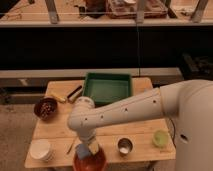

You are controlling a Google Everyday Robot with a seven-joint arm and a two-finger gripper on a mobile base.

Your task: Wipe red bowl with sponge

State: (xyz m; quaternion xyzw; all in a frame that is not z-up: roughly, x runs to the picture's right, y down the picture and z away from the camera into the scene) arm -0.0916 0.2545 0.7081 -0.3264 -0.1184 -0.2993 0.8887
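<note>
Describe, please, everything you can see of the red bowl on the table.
The red bowl is wide, round and orange-red, smooth like plastic or glazed ware. It stands upright at the front edge of the wooden table, partly cut off by the picture's lower edge. The arm's tool reaches down into it with the grey-blue sponge, hiding much of its inside. A small metal cup stands apart beside it.
</note>
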